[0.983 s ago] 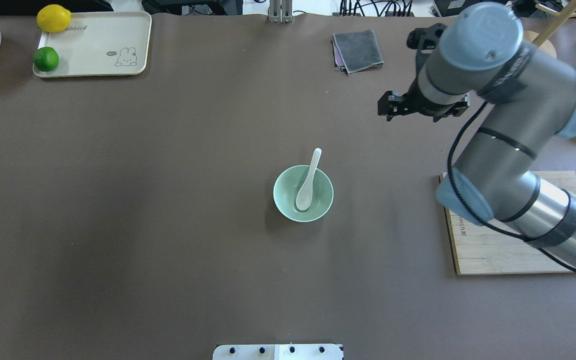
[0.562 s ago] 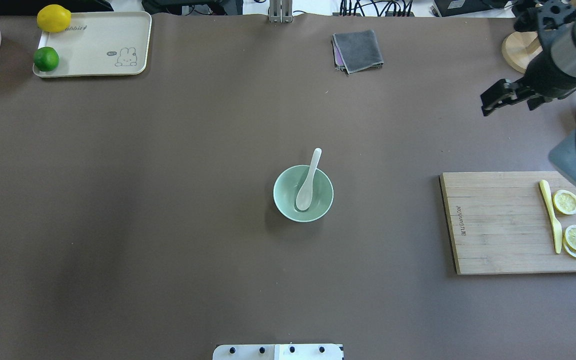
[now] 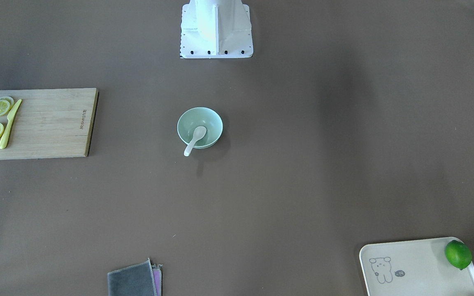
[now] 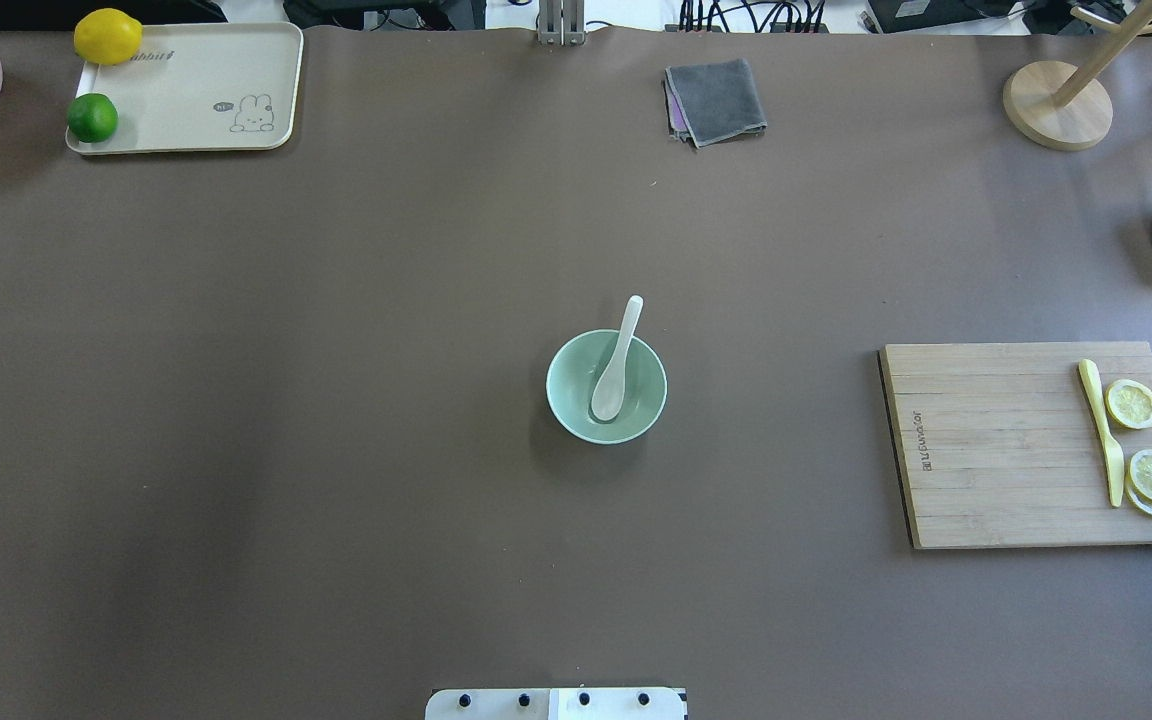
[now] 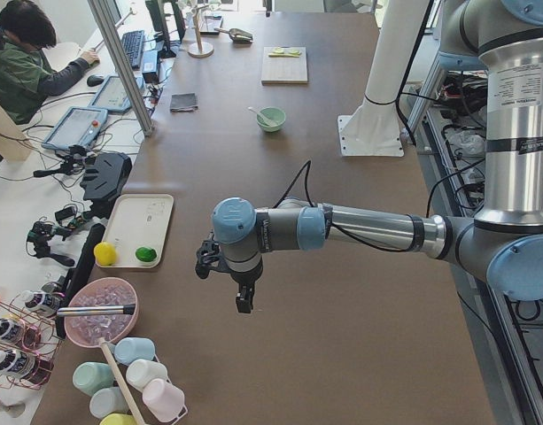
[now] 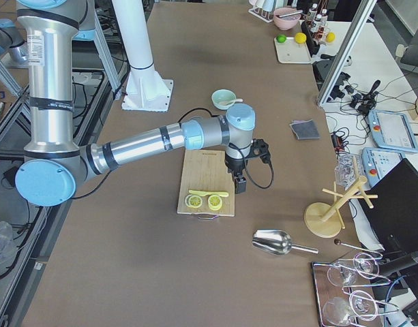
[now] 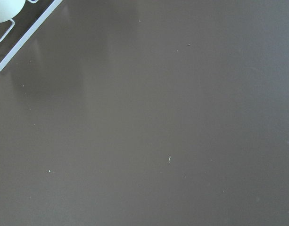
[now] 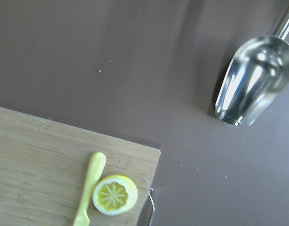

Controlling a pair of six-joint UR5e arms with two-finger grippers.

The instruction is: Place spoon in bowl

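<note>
Spoon [image 4: 614, 370] and jaws are well apart. How wide the left gripper [image 5: 243, 301] and the right gripper [image 6: 240, 182] stand cannot be told, since only side views show them. The left hangs over the bare, matte brown bench [image 4: 336, 450] near its left end; the right hangs just past the grained wooden cutting board [image 4: 996, 450] near the right end. At the bench's middle the glossy white oval scoop lies inside the round, smooth mint-green bowl [image 4: 568, 400] — curved handle leaning on the rim, pointing toward the far edge.
</note>
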